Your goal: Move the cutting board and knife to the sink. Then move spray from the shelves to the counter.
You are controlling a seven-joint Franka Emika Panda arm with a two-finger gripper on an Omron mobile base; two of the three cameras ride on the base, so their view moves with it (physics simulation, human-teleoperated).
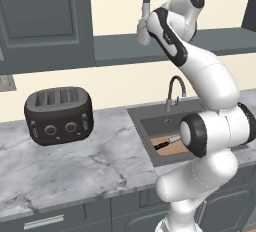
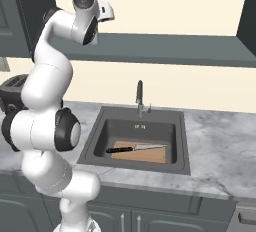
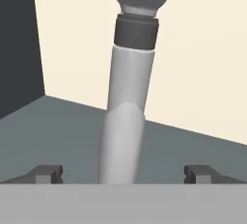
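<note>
Claw [image 3: 123, 174] stood wide around the spray [image 3: 126, 121] on the shelves [image 1: 125, 48], apparently not gripping; cutting board [image 2: 145, 153] and knife [image 2: 131, 149] lay in the sink [image 2: 100, 131]

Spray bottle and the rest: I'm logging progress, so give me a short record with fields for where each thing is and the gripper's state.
spray: upright on the shelf, bottle between the gripper's fingers, not yet clamped
gripper: open, at the bottle's lower body
board: lying flat in the sink
knife: lying on the board
toaster: on the counter, left of the sink
</note>
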